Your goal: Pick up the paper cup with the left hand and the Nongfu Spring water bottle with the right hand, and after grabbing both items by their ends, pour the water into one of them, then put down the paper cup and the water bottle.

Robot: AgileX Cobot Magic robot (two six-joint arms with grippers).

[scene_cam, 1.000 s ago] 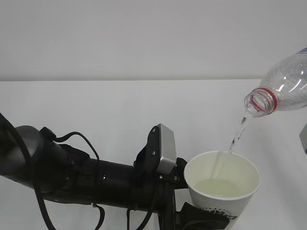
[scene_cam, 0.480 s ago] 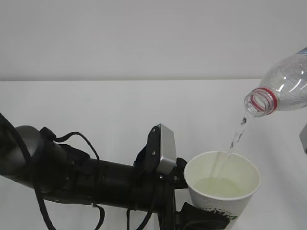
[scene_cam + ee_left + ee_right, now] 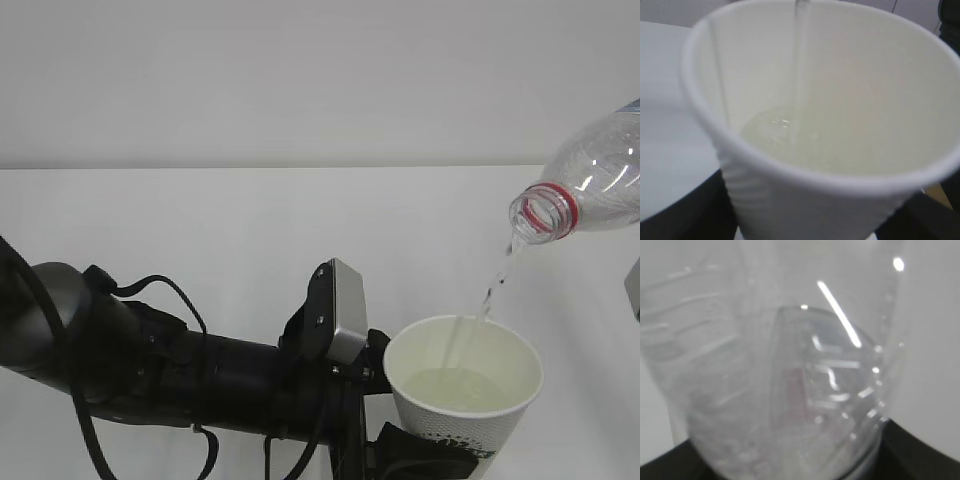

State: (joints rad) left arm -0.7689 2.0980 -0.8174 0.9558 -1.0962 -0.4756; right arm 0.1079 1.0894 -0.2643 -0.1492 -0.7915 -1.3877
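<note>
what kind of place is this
Likely a lab test bench: a bare white table against a blank wall, with a robot arm holding a paper cup under a tilted bottle.

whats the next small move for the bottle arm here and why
Probably hold the tilt a little longer, then start tipping the Nongfu Spring water bottle back upright. A thin stream of water is falling from its open mouth into the paper cup, landing inside the rim. The cup looks only partly filled, well below the rim, so there is room, though not for long.
</note>
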